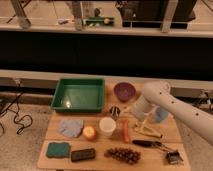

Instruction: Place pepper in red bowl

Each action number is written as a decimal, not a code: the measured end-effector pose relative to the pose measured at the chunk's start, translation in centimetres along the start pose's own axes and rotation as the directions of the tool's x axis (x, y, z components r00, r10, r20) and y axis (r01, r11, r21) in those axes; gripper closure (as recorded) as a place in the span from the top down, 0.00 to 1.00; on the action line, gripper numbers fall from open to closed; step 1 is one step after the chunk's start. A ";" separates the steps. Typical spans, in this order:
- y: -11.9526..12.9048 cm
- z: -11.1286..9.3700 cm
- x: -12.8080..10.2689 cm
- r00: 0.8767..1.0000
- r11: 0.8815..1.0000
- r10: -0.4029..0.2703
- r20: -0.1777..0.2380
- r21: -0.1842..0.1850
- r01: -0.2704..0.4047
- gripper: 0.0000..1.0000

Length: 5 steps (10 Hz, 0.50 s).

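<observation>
Wooden bench (pixel 102 144) sits in front of a dark low wall with a rail behind it. Pepper (pixel 126 131) lies flat mid-bench, just right of the white cup (pixel 107 127). Its long axis runs near-to-far with the far end leaning slightly left; can't tell tip from stem. Pale yellow piece (pixel 148 131) lies angled near its right side. Black-handled utensil (pixel 148 144) is off its near end, with grapes (pixel 123 154) in front. Tool (pixel 115 111) hangs to the right of the cup, over the pepper. Jaws are wide apart with nothing in them, clear of the pepper. White arm (pixel 170 107) crosses the right rear of the bench and covers what sits there. Left side: green tray (pixel 79 95), grey-blue cloth (pixel 71 127), orange fruit (pixel 89 132), green sponge (pixel 59 149), dark block (pixel 83 154).
</observation>
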 end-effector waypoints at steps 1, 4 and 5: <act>0.1 0.1 0.4 1.000 1.000 -0.011 0.006 -0.002 0.012 0.80; 0.7 0.4 1.1 0.998 0.998 -0.059 0.037 0.001 0.059 0.80; 0.8 0.4 1.1 0.998 0.998 -0.058 0.037 0.002 0.058 0.80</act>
